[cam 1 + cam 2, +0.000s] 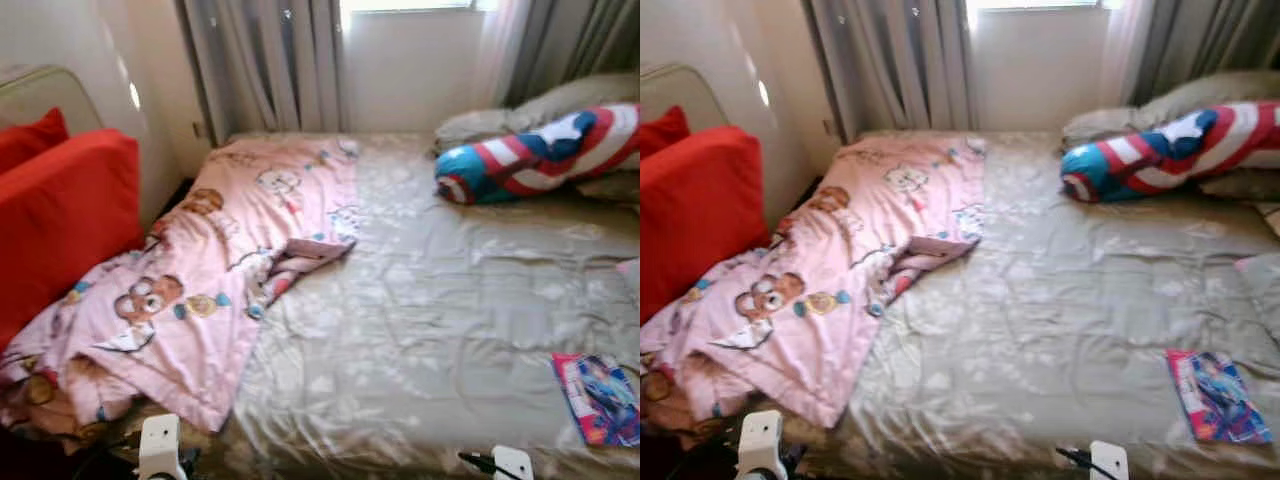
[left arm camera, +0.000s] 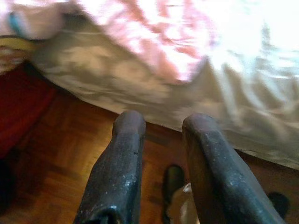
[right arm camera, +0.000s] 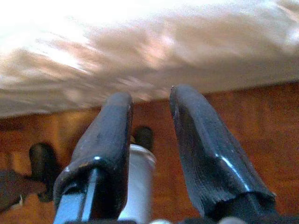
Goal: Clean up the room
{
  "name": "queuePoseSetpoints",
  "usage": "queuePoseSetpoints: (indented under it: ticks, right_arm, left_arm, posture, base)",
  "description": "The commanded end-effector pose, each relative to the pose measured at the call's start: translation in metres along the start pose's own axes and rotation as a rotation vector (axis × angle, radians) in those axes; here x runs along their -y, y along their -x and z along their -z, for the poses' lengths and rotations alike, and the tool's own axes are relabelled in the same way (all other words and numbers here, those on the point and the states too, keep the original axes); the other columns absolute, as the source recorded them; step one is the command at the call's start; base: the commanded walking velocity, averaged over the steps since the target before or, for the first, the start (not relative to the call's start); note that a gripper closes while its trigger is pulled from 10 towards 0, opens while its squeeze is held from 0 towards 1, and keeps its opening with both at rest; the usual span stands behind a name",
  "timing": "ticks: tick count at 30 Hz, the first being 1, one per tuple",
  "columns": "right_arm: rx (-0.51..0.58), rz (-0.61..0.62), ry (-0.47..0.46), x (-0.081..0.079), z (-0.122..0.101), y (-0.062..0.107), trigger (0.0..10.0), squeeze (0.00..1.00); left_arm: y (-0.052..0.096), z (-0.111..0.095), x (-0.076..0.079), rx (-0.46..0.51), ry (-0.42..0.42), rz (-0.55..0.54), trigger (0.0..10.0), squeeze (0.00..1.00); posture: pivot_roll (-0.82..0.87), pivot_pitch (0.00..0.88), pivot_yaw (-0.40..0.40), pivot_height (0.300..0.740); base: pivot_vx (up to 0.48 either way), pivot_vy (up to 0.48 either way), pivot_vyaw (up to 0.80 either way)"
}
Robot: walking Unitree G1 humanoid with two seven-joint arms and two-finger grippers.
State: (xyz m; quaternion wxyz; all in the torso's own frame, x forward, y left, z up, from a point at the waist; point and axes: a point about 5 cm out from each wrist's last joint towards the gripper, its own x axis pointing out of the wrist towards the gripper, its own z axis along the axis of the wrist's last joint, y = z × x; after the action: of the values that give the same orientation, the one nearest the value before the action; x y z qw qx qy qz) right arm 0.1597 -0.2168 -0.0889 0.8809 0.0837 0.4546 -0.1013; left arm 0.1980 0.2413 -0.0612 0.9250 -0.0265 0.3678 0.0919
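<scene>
A red cushion stood at the far left against the wall. Beside it a pink cartoon-print blanket lay crumpled over the left side of the bed, spilling off its near corner. Further right, a striped red, white and blue bolster rested by grey pillows, and a colourful book lay near the bed's right edge. The left gripper and the right gripper hung low by the bed's edge over wooden floor, fingers parted, holding nothing.

text: none legible | book cover: too blurred
</scene>
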Motion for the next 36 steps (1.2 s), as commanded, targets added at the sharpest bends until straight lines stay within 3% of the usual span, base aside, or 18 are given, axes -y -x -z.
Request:
queuePoseSetpoints:
  ticks: [1, 22, 36]
  right_arm:
    - [-0.003, -0.020, -0.015, -0.0086, 0.0018, -0.0008, 10.0, 0.00]
    - [-0.002, -0.027, 0.001, -0.0105, 0.0020, -0.0008, 10.0, 0.00]
    - [0.009, -0.026, 0.005, -0.0098, 0.0014, -0.0007, 10.0, 0.00]
  left_arm:
    - [0.0021, 0.0036, -0.0092, -0.017, -0.004, -0.024, 10.0, 0.00]
    - [0.0028, 0.0038, -0.0133, -0.020, -0.012, -0.031, 10.0, 0.00]
    - [0.0029, 0.0038, -0.0124, -0.012, -0.013, -0.029, 10.0, 0.00]
  posture:
    - [0.04, 0.000, 0.013, 0.740]
    - [0.04, 0.000, 0.019, 0.740]
    - [0.04, 0.000, 0.020, 0.740]
  base:
    - [0.000, 0.480, 0.00]
    - [0.000, 0.472, 0.00]
    - [0.000, 0.000, 0.74]
